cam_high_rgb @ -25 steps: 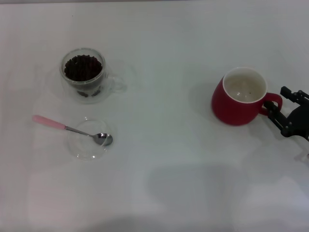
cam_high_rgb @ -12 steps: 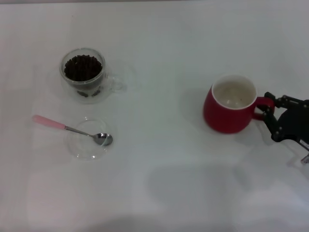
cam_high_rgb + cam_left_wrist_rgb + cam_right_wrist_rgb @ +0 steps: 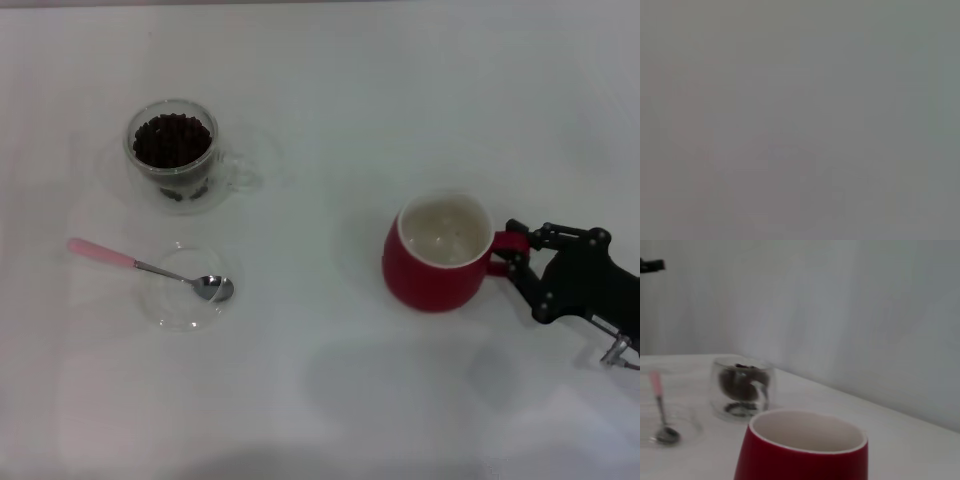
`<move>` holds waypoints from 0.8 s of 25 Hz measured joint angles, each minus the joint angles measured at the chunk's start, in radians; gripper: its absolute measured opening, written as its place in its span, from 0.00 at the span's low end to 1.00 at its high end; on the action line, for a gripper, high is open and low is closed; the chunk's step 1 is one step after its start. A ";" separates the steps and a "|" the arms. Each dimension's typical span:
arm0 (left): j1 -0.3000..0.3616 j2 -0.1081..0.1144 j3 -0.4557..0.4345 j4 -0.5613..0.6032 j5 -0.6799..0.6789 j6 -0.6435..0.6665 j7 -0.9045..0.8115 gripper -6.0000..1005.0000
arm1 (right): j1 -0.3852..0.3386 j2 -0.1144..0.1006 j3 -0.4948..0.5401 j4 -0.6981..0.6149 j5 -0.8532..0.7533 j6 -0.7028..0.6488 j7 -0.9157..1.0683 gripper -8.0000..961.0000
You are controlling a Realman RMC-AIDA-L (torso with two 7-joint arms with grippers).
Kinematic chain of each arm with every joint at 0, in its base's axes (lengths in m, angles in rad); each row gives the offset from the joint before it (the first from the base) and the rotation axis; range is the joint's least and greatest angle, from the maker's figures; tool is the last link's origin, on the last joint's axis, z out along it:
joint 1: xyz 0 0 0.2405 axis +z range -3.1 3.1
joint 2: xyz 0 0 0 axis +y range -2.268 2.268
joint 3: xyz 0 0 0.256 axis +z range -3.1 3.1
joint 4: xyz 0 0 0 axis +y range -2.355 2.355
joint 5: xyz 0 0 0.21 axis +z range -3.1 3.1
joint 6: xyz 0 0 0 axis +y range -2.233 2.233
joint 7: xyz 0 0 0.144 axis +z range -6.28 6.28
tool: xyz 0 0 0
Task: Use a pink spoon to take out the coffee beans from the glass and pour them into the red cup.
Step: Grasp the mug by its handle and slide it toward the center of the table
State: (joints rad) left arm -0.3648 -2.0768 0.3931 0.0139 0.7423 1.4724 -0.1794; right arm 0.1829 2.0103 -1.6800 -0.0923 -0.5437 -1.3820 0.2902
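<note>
Head view shows my right gripper (image 3: 515, 262) pinching the red cup (image 3: 437, 253) by its handle, cup just beyond my fingertips; a jerk could tip it.

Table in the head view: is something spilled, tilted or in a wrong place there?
Nothing stands out. The glass stands upright with the coffee beans inside, none on the table. The pink spoon lies with its bowl on a clear saucer. The red cup is upright, its handle at the right gripper.
</note>
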 joint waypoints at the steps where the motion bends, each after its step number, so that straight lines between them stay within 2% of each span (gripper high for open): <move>1: -0.001 0.000 0.000 -0.001 0.000 0.000 0.000 0.84 | 0.000 0.001 -0.011 0.000 0.000 -0.010 0.001 0.20; 14: -0.002 -0.002 0.001 -0.003 0.000 0.000 0.000 0.84 | 0.000 0.007 -0.171 -0.039 -0.001 -0.069 0.001 0.20; 20: -0.001 -0.002 0.002 -0.003 0.000 0.000 0.000 0.84 | 0.001 0.009 -0.186 -0.053 0.000 -0.064 0.000 0.20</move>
State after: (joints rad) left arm -0.3654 -2.0785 0.3955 0.0107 0.7423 1.4727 -0.1794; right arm 0.1836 2.0193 -1.8662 -0.1455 -0.5439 -1.4460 0.2898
